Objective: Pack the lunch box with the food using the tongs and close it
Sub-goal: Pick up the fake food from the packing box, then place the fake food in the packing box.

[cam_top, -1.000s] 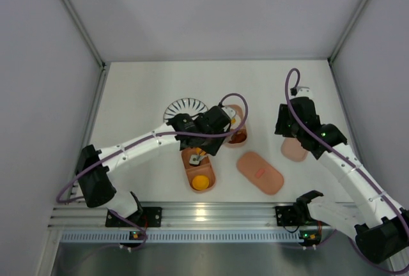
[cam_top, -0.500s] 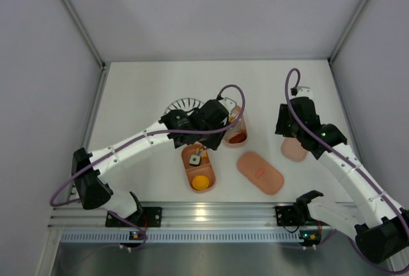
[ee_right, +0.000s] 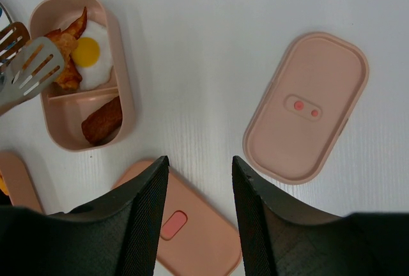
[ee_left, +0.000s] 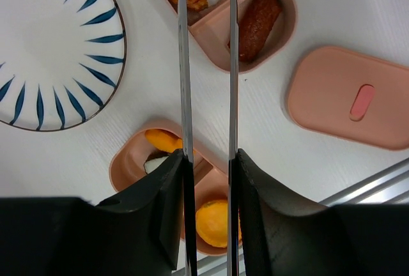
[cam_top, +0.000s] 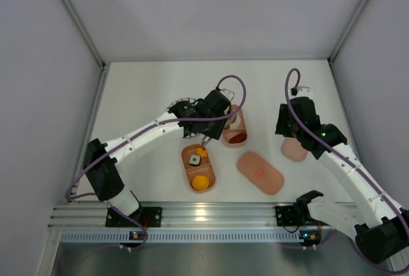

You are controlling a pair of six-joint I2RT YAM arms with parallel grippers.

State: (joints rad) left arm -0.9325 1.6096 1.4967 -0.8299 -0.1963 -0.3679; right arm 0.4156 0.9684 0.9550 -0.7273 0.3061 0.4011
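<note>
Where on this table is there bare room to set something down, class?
Free: the far strip of table between the back wall and the plate, and the patch between the far tray and the two-dot lid. Crowded: the middle, where the plate, near tray, far tray and red-marked lid sit close, tongs above.

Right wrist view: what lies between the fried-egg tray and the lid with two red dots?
Nothing: only bare white table separates the tray from the two-dot lid, seen plainly in the right wrist view.

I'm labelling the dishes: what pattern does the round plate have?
The plate is white with dark blue radial stripes, clearest in the left wrist view.
</note>
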